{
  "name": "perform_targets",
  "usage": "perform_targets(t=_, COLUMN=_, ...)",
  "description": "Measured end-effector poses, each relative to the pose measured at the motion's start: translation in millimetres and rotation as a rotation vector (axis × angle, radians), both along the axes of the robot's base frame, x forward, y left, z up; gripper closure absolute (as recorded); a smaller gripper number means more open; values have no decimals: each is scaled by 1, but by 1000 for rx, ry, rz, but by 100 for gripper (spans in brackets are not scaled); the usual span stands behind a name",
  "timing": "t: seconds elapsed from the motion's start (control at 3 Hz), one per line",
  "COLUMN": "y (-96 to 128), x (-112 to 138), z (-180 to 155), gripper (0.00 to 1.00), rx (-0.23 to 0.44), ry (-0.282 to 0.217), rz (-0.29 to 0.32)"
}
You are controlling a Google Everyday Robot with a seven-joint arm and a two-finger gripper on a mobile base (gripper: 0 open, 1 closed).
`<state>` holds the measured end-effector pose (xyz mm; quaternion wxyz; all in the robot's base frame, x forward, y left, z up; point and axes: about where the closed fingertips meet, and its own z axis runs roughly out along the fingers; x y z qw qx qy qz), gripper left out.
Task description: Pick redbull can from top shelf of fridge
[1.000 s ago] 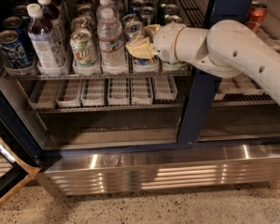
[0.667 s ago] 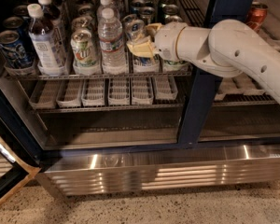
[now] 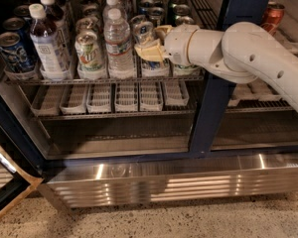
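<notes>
Tool point(image 3: 150, 49): unmoved since a second ago, at the redbull can point(image 3: 142, 29); grip state cannot be told. Can: upright on top shelf point(image 3: 54, 81) of fridge point(image 3: 208, 113), beside water bottle point(image 3: 118, 43). Lift judged pending.

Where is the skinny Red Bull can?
In the camera view, the redbull can stands upper middle, at the front of the top shelf. It is just right of the clear water bottle, with the tool right at it.
</notes>
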<state>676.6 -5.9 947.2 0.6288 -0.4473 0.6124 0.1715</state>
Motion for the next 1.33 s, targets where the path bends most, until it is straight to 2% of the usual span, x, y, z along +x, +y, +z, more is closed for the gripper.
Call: perform_targets(t=1.33, y=-8, x=-8, z=14, gripper=100, rx=4, ry=-38, rz=-18)
